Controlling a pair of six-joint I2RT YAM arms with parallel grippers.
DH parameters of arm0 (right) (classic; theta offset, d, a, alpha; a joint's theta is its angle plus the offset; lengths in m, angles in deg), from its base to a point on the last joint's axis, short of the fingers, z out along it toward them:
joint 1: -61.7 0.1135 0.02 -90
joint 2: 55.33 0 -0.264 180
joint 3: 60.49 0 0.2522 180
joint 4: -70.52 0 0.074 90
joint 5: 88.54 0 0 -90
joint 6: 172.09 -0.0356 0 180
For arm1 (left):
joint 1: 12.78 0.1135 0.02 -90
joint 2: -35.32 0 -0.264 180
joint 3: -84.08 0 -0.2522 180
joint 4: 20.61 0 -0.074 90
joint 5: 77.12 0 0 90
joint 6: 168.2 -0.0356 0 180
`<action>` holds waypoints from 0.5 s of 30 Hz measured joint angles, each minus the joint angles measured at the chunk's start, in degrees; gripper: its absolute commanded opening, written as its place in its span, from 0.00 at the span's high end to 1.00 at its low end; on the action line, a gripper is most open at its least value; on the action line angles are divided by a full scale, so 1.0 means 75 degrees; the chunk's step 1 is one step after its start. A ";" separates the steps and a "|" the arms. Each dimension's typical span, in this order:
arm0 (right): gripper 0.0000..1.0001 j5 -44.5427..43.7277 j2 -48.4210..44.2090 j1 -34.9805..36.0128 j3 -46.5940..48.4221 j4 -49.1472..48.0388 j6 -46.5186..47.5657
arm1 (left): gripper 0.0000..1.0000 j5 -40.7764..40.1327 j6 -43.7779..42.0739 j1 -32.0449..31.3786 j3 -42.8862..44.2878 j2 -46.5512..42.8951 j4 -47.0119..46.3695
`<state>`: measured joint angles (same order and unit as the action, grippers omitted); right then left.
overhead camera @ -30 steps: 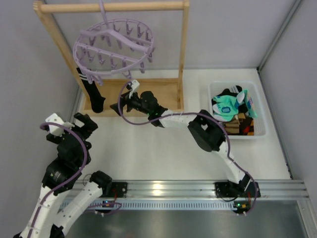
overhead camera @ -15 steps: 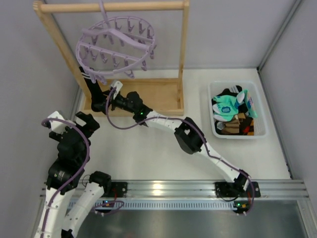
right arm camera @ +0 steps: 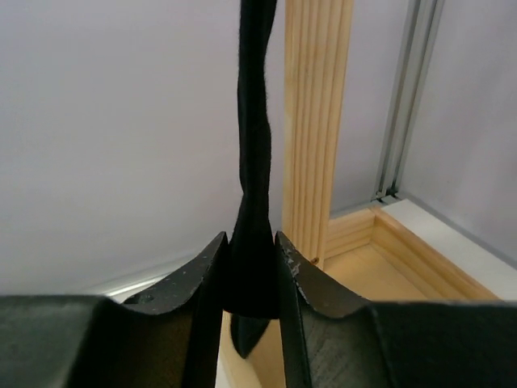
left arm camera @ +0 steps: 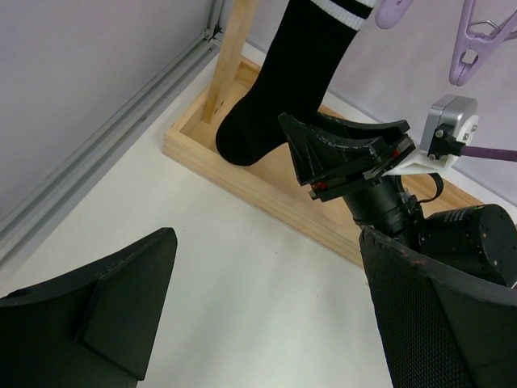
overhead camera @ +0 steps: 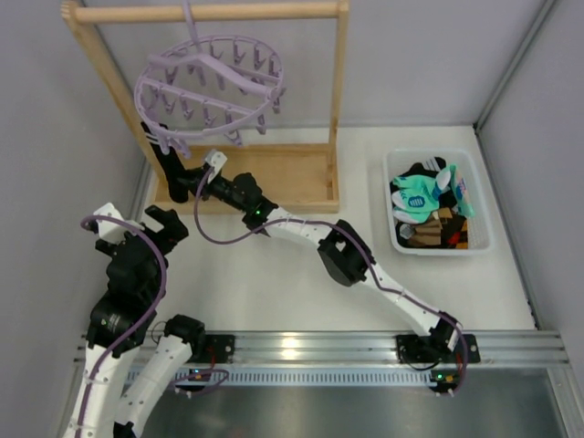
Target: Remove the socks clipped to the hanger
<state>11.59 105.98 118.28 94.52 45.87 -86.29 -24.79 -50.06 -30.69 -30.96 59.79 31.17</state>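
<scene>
A black sock [overhead camera: 165, 160] with white cuff stripes hangs from a clip on the round lilac hanger [overhead camera: 212, 87], at the ring's left side. My right gripper [right arm camera: 251, 279] is shut on the lower part of this sock [right arm camera: 255, 162], its pads pressing the fabric from both sides. From above, that gripper [overhead camera: 188, 185] reaches over the left end of the wooden base. The left wrist view shows the same sock [left arm camera: 283, 89] slanting down to the left. My left gripper [overhead camera: 139, 224] stands open over the white table, nothing between its fingers [left arm camera: 105, 307].
The hanger's hook sits on the top bar of a wooden rack [overhead camera: 338, 100] with a shallow wooden base tray [overhead camera: 292, 178]. A white bin [overhead camera: 480, 239] at the right holds several socks, teal-and-white on top. Grey walls close in left and right.
My right arm has stretched left from the middle of the base to the black sock and shut its jaws on it. The hanger has swayed slightly. My left arm has barely moved.
</scene>
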 measured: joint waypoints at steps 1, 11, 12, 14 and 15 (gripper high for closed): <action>0.77 -0.0009 0.0032 0.0000 0.0114 -0.0023 0.0032 | 0.02 0.0038 -0.0003 0.0000 0.0000 -0.0006 -0.0006; 1.00 -0.0006 -0.0507 0.0044 -0.1329 -0.0933 0.0201 | 0.02 0.0108 -0.0023 0.0000 -0.0006 -0.0067 -0.0105; 1.00 -0.0023 -0.0810 0.0055 -0.2005 -0.1131 0.0195 | 0.02 0.0111 -0.0023 0.0000 -0.0006 -0.0079 -0.0102; 1.00 -0.0058 -0.1530 0.0087 -0.3389 -0.1498 0.0178 | 0.02 0.0108 -0.0023 0.0000 0.0003 -0.0099 -0.0105; 1.00 -0.0087 -0.1935 0.0102 -0.4127 -0.1722 0.0157 | 0.02 0.0111 -0.0023 0.0000 0.0017 -0.0102 -0.0105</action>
<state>10.93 91.47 119.04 63.57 32.95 -85.11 -23.96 -50.24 -30.69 -30.83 59.02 30.39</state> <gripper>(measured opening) 0.005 0.984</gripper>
